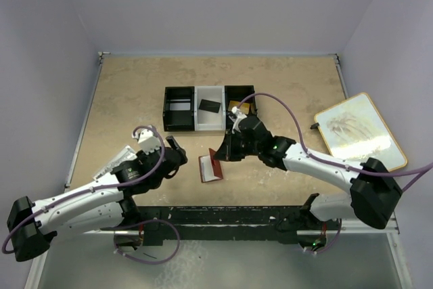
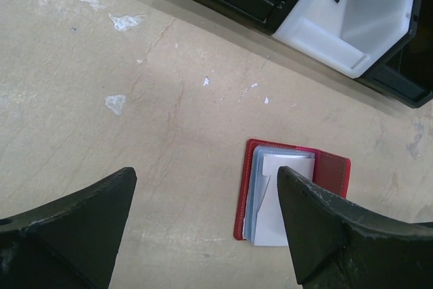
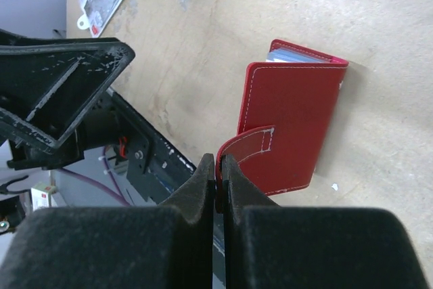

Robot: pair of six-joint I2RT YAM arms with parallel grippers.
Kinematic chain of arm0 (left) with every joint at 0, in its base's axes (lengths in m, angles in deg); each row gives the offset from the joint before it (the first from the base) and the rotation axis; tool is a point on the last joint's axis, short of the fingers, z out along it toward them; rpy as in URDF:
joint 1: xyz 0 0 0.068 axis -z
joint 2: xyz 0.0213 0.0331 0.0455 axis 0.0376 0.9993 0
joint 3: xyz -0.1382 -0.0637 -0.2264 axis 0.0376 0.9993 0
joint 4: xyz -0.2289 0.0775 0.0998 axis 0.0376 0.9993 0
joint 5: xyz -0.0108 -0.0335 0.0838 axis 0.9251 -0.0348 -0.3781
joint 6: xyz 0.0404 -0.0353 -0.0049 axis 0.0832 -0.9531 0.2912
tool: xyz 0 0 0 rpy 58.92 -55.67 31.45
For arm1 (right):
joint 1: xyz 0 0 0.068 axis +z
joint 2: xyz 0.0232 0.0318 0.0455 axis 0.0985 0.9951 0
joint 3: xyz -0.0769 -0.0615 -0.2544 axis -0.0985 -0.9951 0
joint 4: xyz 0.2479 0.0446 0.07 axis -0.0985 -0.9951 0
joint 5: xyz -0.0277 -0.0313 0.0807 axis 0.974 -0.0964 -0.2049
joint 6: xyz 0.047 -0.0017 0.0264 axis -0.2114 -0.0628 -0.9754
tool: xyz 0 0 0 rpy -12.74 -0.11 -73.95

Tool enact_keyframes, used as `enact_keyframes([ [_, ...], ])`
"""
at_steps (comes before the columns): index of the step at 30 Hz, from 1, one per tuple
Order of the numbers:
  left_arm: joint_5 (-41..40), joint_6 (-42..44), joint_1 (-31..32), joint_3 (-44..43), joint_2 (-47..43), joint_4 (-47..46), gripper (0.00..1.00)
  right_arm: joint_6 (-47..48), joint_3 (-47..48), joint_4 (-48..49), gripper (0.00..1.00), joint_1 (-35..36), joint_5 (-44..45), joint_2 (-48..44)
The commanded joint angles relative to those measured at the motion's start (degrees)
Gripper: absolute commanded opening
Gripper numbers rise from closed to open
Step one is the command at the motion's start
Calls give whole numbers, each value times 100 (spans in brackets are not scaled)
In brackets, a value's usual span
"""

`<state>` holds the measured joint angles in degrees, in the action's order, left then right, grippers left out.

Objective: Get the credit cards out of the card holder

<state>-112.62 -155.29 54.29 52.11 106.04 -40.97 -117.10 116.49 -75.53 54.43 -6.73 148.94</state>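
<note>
1 red card holder (image 1: pixel 211 167) (image 2: pixel 331 167) (image 3: pixel 291 126): on the desk (image 1: pixel 135 93), just nearside of the 3-compartment tray (image 1: pixel 165 107), by its white middle bin; pale credit cards (image 2: pixel 281 201) (image 3: pixel 298 55) showing inside. State: right jaws clenched on the holder's red strap (image 3: pixel 254 143); left jaws released, spread wide, empty, nearside of the tray's left black bin.

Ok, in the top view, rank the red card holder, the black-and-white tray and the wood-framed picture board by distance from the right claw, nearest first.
1. Red folding card holder: at the right claw, which pinches its strap.
2. Black-and-white three-compartment tray: just beyond, toward the far side.
3. Wood-framed picture board: well off to the right.
</note>
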Motion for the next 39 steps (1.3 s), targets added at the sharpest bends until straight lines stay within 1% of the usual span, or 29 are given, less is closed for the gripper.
enact_keyframes([
  [1,-161,-118,15,-197,8,188,82,-124,227,635,0,36,-491,-21],
  [4,-6,-31,15,-235,118,83,82,-445,-16,691,0,23,-669,-217],
  [5,45,0,11,-253,163,54,82,-528,-139,734,0,-37,-598,-342],
  [8,259,129,16,-281,278,-129,82,-490,-609,585,0,-443,-459,-692],
  [10,475,286,15,-278,351,-352,82,-452,-1049,768,0,-762,-741,-811],
  [12,765,584,16,-235,433,-733,80,-387,-1484,978,0,-917,-916,-770],
  [15,1401,1093,13,-122,613,-1515,77,-389,-2042,1353,0,-950,-817,-729],
  [19,2244,1405,16,-45,1067,-2608,72,-508,-2737,2078,0,-1023,-696,-691],
  [21,2480,1463,22,-28,1457,-2977,70,-548,-2963,2383,0,-1039,-522,-618],
  [24,2493,1454,22,-51,1880,-2994,69,-337,-2975,2467,0,-1083,-444,-457],
  [29,2493,1391,42,196,2139,-3397,68,-112,-2959,2488,0,-1088,-440,-310],
  [33,2749,1415,42,293,2403,-3716,67,-115,-2957,2284,0,-1086,-313,-435],
  [35,2799,1399,54,296,2538,-3683,66,-182,-3033,2306,0,-1088,-295,-543],
  [39,2985,1369,60,473,2505,-3921,64,-311,-3167,2344,0,-1085,-202,-670],
])
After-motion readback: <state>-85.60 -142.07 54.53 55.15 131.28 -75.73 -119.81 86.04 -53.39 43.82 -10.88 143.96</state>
